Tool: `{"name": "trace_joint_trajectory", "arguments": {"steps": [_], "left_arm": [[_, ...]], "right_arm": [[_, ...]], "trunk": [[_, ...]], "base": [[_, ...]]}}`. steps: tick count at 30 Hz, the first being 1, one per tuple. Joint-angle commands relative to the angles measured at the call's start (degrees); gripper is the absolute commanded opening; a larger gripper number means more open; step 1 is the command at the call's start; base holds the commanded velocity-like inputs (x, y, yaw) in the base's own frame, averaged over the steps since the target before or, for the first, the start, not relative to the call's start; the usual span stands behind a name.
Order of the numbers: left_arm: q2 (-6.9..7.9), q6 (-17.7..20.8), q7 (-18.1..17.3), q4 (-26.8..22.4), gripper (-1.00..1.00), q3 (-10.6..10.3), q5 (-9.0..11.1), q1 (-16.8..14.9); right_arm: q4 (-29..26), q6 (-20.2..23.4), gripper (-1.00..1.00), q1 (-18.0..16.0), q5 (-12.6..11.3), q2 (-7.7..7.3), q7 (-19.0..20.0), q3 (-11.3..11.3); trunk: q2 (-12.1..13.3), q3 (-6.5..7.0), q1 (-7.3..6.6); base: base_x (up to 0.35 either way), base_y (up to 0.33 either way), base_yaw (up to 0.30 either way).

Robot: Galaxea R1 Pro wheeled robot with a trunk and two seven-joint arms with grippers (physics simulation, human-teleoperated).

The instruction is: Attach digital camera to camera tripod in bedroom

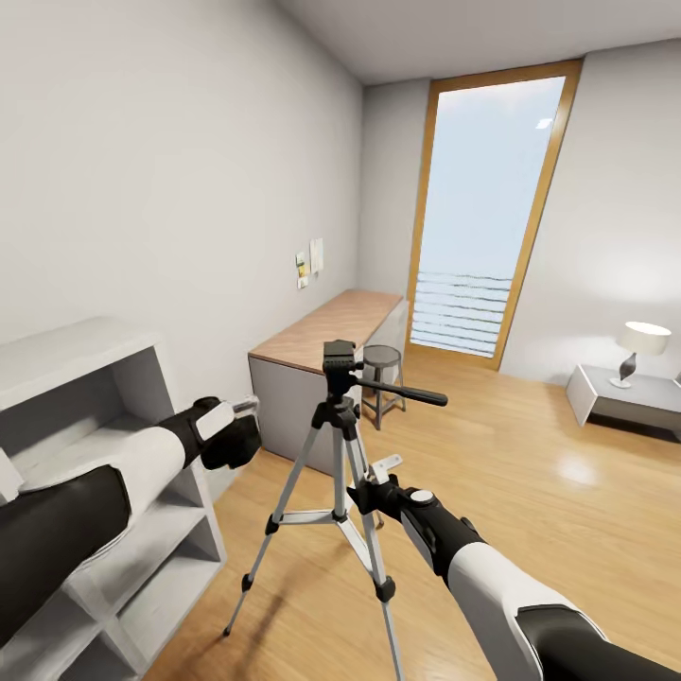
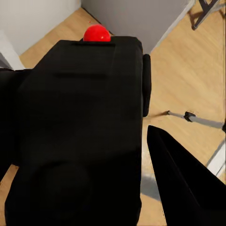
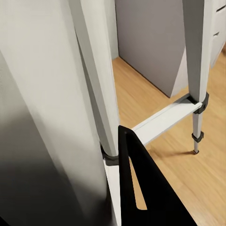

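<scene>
Now one digital camera [image 2: 80, 136] is pinched by the left gripper [image 1: 236, 437]; one camera tripod [image 1: 339, 445] leg is clamped by the right gripper [image 1: 364, 494].

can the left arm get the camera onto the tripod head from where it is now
Probably yes. The left gripper holds the digital camera just left of and below the camera tripod head, with open air between. The right gripper sits lower on the legs, out of the way.

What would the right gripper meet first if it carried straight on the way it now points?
Most likely the camera tripod itself. In the head view the right gripper sits at its legs, and in the right wrist view a silver-grey leg stands right beside the fingertip. Depth is unclear, so contact may already exist.
</scene>
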Motion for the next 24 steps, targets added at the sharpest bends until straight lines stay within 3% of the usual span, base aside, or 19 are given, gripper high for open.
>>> {"name": "trace_joint_trajectory", "arguments": {"steps": [1, 6, 11, 13, 16, 22, 24], "left_arm": [[0.07, 0.8, 0.4, -0.2, -1.00, -0.3, 0.5, -1.6], [-0.10, 4.4, 0.4, -0.3, -1.00, -0.2, 0.5, -8.4], [-0.89, 5.4, 0.4, -0.4, -1.00, -0.2, 0.5, -14.9], [-2.02, 5.5, 0.4, -0.4, -1.00, -0.2, 0.5, -17.6], [-5.50, 5.6, 0.5, -0.3, -1.00, -0.1, 0.5, -22.8], [-9.64, 5.7, 0.8, -0.3, -1.00, -0.1, 0.6, -26.9], [-9.79, 5.7, 0.8, -0.2, -1.00, -0.1, 0.6, -27.1]], "right_arm": [[-0.1, 0.3, -1.00, 0.0, 0.2, 0.01, 0.1, 0.1], [-0.1, 0.2, -1.00, 0.0, 0.2, 0.01, 0.1, 0.2], [-0.1, 0.3, -1.00, 0.0, 0.2, 0.01, 0.1, 0.2], [-0.1, 0.3, -1.00, 0.0, 0.2, 0.01, 0.1, 0.1], [-0.1, 0.3, -1.00, -0.1, 0.1, 0.01, 0.2, 0.0], [-0.1, 1.2, -1.00, -0.1, 0.1, 0.01, 0.2, 0.1], [-0.1, 1.3, -1.00, -0.1, 0.1, 0.01, 0.2, 0.1]], "trunk": [[-0.1, -0.14, 0.04], [-0.1, -0.14, 0.04], [-0.1, -0.14, 0.04], [-0.1, -0.14, 0.04], [-0.1, -0.14, 0.04], [-0.1, -0.14, 0.04], [-0.1, -0.14, 0.04]], "base": [[0.000, 0.000, 0.000], [0.000, 0.000, 0.000], [0.000, 0.000, 0.000], [0.000, 0.000, 0.000], [0.000, 0.000, 0.000], [0.000, 0.000, 0.000], [0.000, 0.000, 0.000]]}}
